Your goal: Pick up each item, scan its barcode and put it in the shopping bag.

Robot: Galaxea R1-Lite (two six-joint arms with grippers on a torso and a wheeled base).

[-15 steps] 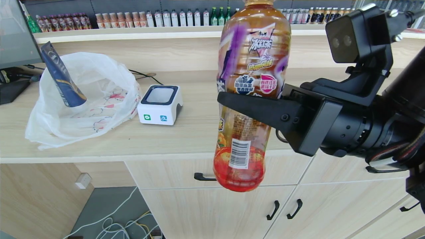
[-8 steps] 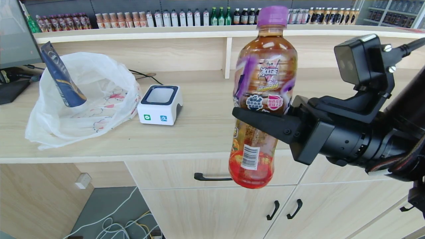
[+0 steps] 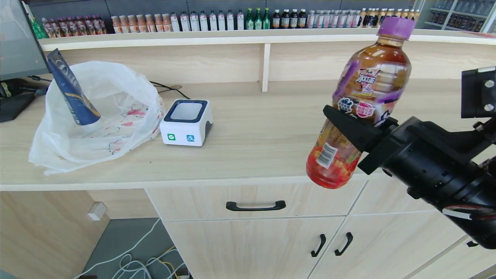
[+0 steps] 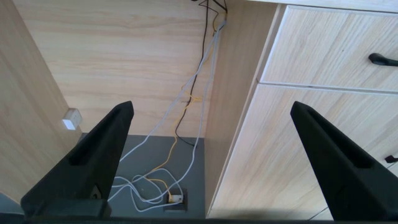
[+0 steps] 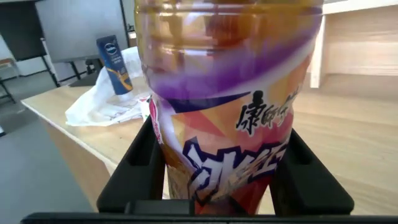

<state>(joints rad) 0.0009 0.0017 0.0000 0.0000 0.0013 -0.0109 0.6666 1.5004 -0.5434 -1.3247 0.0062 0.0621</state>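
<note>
In the head view the right gripper [image 3: 350, 126] pinches a clear plastic bottle of reddish-brown tea with a purple label [image 3: 378, 73] around its middle. The bottle is in the right part of the frame, in the air in front of the light wooden counter [image 3: 252, 131]. It is tilted, with its purple cap [image 3: 396, 27] toward the upper right and its red bottom toward the lower left. This view also gives the white barcode [image 3: 325, 155], low on the bottle and facing the camera.

The right wrist view gives the two black fingers [image 5: 140, 162] pressed on both sides of the label (one on each side, very near the lens).

At the left of the head view a white plastic shopping bag [image 3: 116, 97] lies open on the counter. A dark blue tube-like pack [image 3: 71, 91] stands slanted inside it. The small white box scanner with a dark rim [image 3: 187, 122] sits just beside the bag, well apart from the bottle.

The left wrist view gives the left gripper [image 4: 211, 112] with its fingers spread wide and nothing between them. It is above a grey floor with loose cables [image 4: 168, 180].

One second ago the bottle stood almost upright in the middle of the head view, with its cap cut by the top edge. Since then it has gone to the right and leaned over. The black drawer handle [image 3: 255, 205], before partly hidden, is now uncovered. The bag, pack and scanner are unmoved.
</note>
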